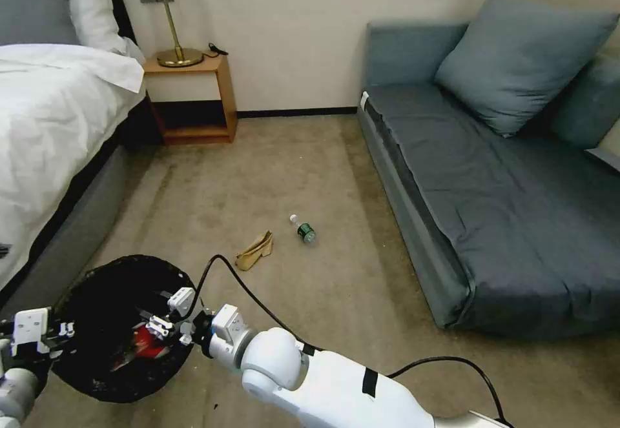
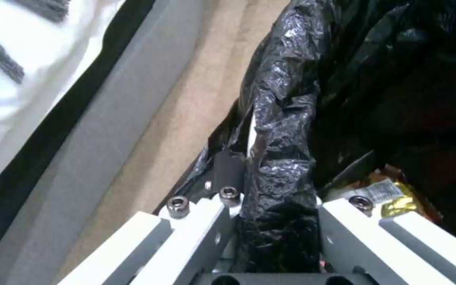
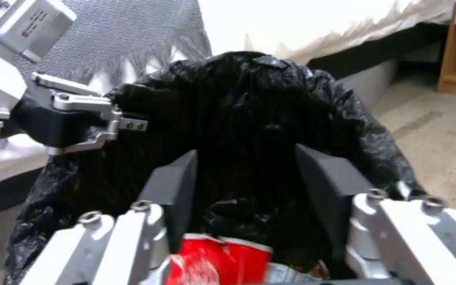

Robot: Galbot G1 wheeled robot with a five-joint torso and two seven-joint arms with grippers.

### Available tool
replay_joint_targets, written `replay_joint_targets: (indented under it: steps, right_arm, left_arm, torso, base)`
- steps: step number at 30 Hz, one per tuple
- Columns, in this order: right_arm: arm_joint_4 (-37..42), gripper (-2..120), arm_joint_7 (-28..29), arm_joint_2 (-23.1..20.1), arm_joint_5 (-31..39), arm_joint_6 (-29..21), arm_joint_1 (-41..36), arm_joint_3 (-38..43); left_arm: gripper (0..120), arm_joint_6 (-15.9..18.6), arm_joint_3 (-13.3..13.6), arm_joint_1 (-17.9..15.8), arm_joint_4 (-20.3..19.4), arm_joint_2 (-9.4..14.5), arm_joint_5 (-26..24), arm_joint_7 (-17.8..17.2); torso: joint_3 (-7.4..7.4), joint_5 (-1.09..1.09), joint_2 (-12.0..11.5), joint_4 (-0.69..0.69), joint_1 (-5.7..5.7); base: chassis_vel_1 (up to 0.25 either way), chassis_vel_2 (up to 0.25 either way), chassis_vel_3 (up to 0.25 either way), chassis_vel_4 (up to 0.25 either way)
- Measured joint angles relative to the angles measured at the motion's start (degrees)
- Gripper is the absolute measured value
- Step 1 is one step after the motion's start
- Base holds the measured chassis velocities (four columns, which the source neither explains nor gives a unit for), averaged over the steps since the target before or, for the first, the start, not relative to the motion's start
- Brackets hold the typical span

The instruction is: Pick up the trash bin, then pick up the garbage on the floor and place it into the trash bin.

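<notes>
While the left gripper [image 2: 278,206] is clamping the bin's [image 1: 97,286] rim, the right gripper [image 3: 246,178] is hovering over the bin, jaws wide — wrapper [image 3: 217,261] lying inside; bottle [image 1: 304,230] and paper bag [image 1: 256,251] beyond the bin.

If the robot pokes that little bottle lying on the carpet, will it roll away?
Probably a bit. The bottle lies on its side and looks round, so a sideways poke would likely roll it, though the carpet may slow it soon. It looks clear and maybe empty, so likely light. Its smooth plastic might slip in a loose grip.
</notes>
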Motion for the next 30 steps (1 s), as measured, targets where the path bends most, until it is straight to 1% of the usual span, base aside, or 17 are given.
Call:
replay_joint_targets:
  steps: [1, 2, 3, 4, 7, 8, 11, 12, 15, 16, 18, 19, 22, 23, 26, 27, 30]
  right_arm:
    - [0.2, 62, 0.0, -0.1, -0.4, 0.0, -0.3, 0.4]
    - [0.4, 65, 0.1, -0.2, -0.8, 0.1, -0.8, 1.0]
    - [0.8, 70, 0.2, -0.5, -1.1, 0.2, -1.3, 1.6]
    - [0.8, 70, 0.2, -0.5, -1.1, 0.2, -1.3, 1.6]
    - [3.0, 85, 0.7, -2.3, -3.6, 1.2, -3.7, 4.8]
    - [3.0, 85, 0.7, -2.3, -3.6, 1.2, -3.7, 4.8]
    - [6.1, 98, 0.8, -5.5, -8.2, 3.7, -8.8, 11.3]
    - [6.1, 98, 0.8, -5.5, -8.2, 3.7, -8.8, 11.3]
    - [9.7, 100, 0.6, -9.6, -13.1, 7.1, -14.9, 19.1]
    - [9.7, 100, 0.6, -9.6, -13.1, 7.1, -14.9, 19.1]
    - [12.1, 100, -0.1, -12.9, -14.5, 11.1, -20.1, 25.6]
    - [12.1, 100, -0.1, -12.9, -14.5, 11.1, -20.1, 25.6]
    - [14.8, 100, -1.1, -16.0, -15.4, 15.3, -27.9, 34.6]
    - [14.8, 100, -1.1, -16.0, -15.4, 15.3, -27.9, 34.6]
    - [16.9, 100, -2.6, -16.0, -16.7, 18.1, -35.6, 42.8]
    - [16.9, 100, -2.6, -16.0, -16.7, 18.1, -35.6, 42.8]
    - [17.6, 100, -3.8, -14.3, -18.0, 20.3, -40.8, 47.3]
  left_arm:
    - [3, 0.0, 0.0, 0.0, 0.0, 0.0, 0.0, 0.0]
    - [3, 0.0, 0.0, 0.0, 0.0, 0.0, 0.0, 0.0]
    - [3, 0.0, 0.1, 0.0, 0.0, 0.0, 0.0, 0.0]
    - [3, 0.0, 0.1, 0.0, 0.0, 0.0, 0.0, 0.0]
    - [3, 0.0, 0.1, -0.1, 0.1, 0.0, -0.1, 0.0]
    - [3, 0.0, 0.1, -0.1, 0.1, 0.0, -0.1, 0.0]
    - [3, 0.0, 0.2, -0.3, 0.7, 0.1, -0.2, 0.0]
    - [3, 0.0, 0.2, -0.3, 0.7, 0.1, -0.2, 0.0]
    - [3, 0.0, 0.5, -0.5, 1.3, 0.1, -0.4, 0.0]
    - [3, 0.0, 0.5, -0.5, 1.3, 0.1, -0.4, 0.0]
    - [3, 0.0, 0.7, -0.5, 1.5, 0.1, -0.6, 0.0]
    - [3, 0.0, 0.7, -0.5, 1.5, 0.1, -0.6, 0.0]
    - [3, 0.0, 0.8, -0.7, 1.8, -0.1, -1.0, 0.0]
    - [3, 0.0, 0.8, -0.7, 1.8, -0.1, -1.0, 0.0]
    - [3, 0.1, 0.7, -1.2, 2.0, -0.8, -1.7, -0.1]
    - [3, 0.1, 0.7, -1.2, 2.0, -0.8, -1.7, -0.1]
    - [3, 0.2, 0.6, -1.1, 2.0, -1.3, -2.1, -0.1]
  torso:
    - [0.0, 0.0, 0.0, 0.0, 0.0]
    - [0.0, 0.0, 0.0, 0.0, 0.0]
    - [0.0, 0.0, 0.0, 0.0, 0.0]
    - [0.0, 0.0, 0.0, 0.0, 0.0]
    - [0.0, 0.01, 0.0, 0.01, 0.0]
    - [0.0, 0.01, 0.0, 0.01, 0.0]
    - [0.0, 0.02, 0.0, 0.0, 0.0]
    - [0.0, 0.02, 0.0, 0.0, 0.0]
    - [0.0, 0.02, 0.0, -0.01, 0.0]
    - [0.0, 0.02, 0.0, -0.01, 0.0]
    - [-0.01, 0.03, 0.0, 0.0, 0.0]
    - [-0.01, 0.03, 0.0, 0.0, 0.0]
    - [0.0, 0.03, 0.0, -0.02, 0.0]
    - [0.0, 0.03, 0.0, -0.02, 0.0]
    - [-0.01, 0.03, 0.0, -0.01, 0.0]
    - [-0.01, 0.03, 0.0, -0.01, 0.0]
    - [-0.01, 0.03, 0.0, -0.01, 0.0]
  base:
    - [0.0, 0.0, 0.0, 0.0]
    - [0.0, 0.0, 0.0, 0.0]
    - [0.0, 0.0, 0.0, 0.0]
    - [0.0, 0.0, 0.0, 0.0]
    - [0.0, 0.0, 0.0, 0.0]
    - [0.0, 0.0, 0.0, 0.0]
    - [0.0, 0.0, 0.0, 0.0]
    - [0.0, 0.0, 0.0, 0.0]
    - [0.0, 0.0, 0.0, 0.0]
    - [0.0, 0.0, 0.0, 0.0]
    - [0.0, 0.0, 0.0, 0.0]
    - [0.0, 0.0, 0.0, 0.0]
    - [0.0, 0.0, 0.0, 0.0]
    - [0.0, 0.0, 0.0, 0.0]
    - [0.0, 0.0, 0.0, 0.0]
    - [0.0, 0.0, 0.0, 0.0]
    - [0.0, 0.0, 0.0, 0.0]
